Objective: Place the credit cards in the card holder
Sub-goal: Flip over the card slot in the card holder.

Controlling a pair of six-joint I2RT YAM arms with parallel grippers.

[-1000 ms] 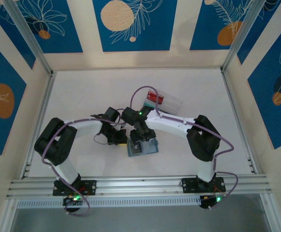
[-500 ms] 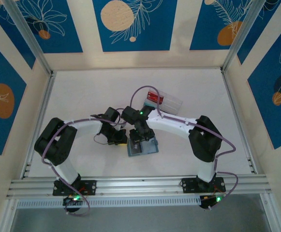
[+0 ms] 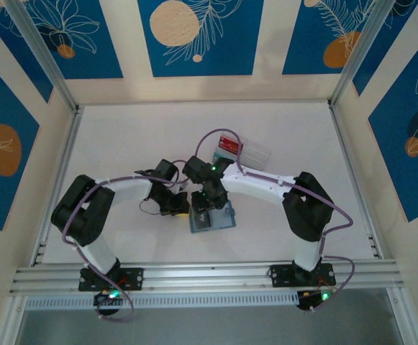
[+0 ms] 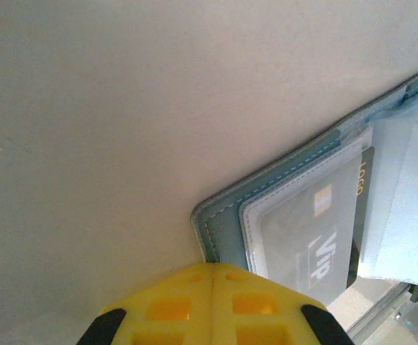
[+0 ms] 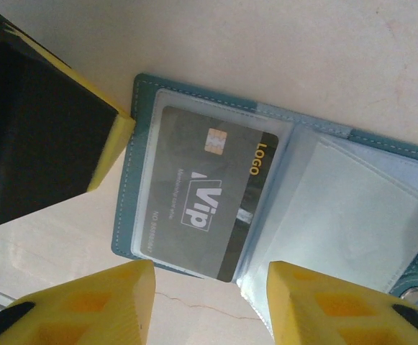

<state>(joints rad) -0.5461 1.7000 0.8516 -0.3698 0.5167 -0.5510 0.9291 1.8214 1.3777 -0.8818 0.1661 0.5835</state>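
Holder (image 5: 352, 212): open flat on tabletop (image 3: 122, 144), just 6 o'clock of centre | card (image 5: 201, 194): grey, in its left sleeve | left gripper (image 4: 212, 277): jaws pressed together, tip at holder's 9 o'clock edge | right gripper (image 5: 209, 287): jaws spread above the card, pinching nothing

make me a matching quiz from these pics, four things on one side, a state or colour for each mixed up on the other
Things:
1 card holder
2 VIP card
3 left tool
4 right tool

States or colours:
a fingers pressed together
b lying open
c fingers apart
d dark grey

Pairs: 1-b, 2-d, 3-a, 4-c
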